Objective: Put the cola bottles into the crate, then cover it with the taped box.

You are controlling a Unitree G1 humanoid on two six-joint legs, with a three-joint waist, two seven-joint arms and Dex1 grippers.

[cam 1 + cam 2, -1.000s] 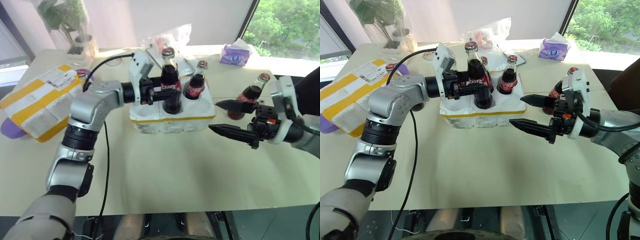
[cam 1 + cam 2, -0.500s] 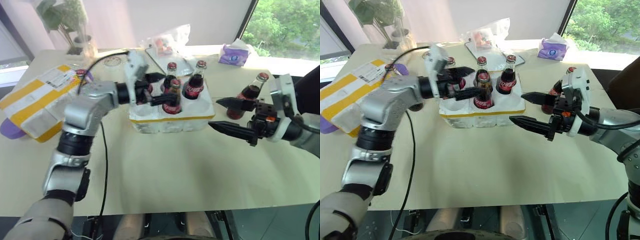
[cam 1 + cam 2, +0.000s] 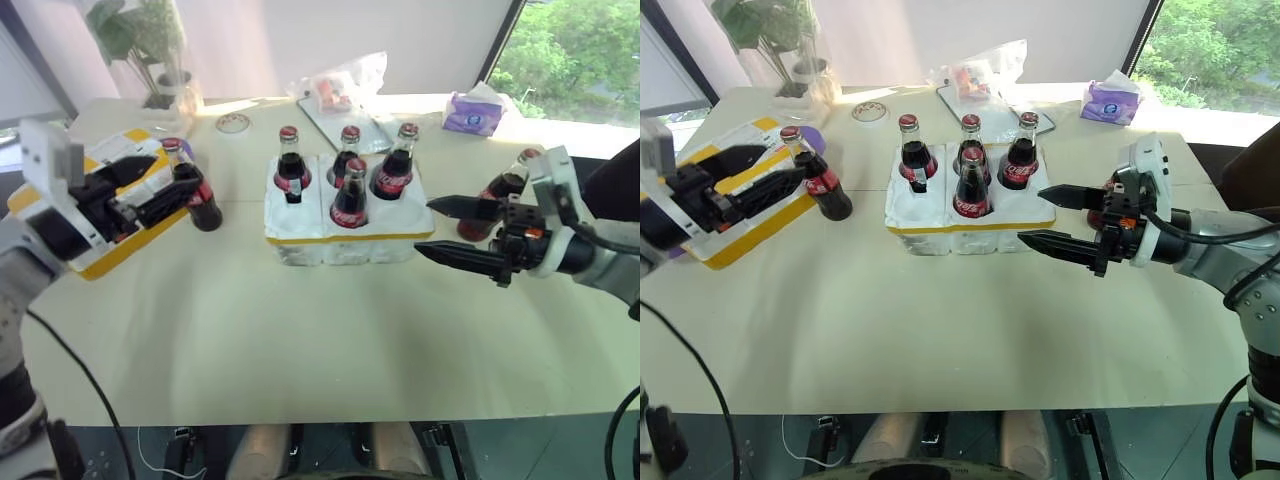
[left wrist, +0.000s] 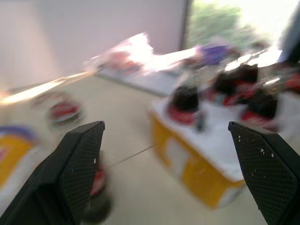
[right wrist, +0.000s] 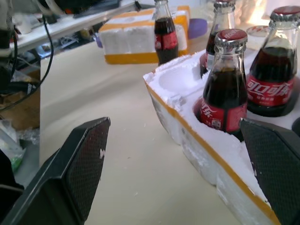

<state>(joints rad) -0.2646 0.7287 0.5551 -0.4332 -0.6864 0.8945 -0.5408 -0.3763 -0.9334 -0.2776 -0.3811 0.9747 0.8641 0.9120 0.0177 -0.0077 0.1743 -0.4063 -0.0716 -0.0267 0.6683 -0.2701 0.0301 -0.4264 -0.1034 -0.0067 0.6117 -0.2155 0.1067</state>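
The crate [image 3: 340, 245] sits mid-table with four cola bottles [image 3: 349, 196] standing in its wells, three in the back row and one in the front middle. Another cola bottle [image 3: 198, 195] stands on the table beside the taped box [image 3: 735, 140] at the far left. My left gripper [image 3: 165, 180] is open, over the taped box, its tips pointing at that bottle and close to it. The right gripper [image 3: 422, 228] hangs open just right of the crate, nothing between its fingers. Behind it stands one more cola bottle [image 3: 497, 192], partly hidden.
At the back edge are a potted plant [image 3: 165, 60], a plastic bag on a tray [image 3: 335, 85], a purple tissue pack [image 3: 472, 112] and a small round lid [image 3: 233, 122]. Something purple [image 3: 810, 135] pokes out behind the taped box.
My left gripper let go of a bottle in the crate's front middle well, opened and swung left to the bottle by the taped box. The right gripper stayed put.
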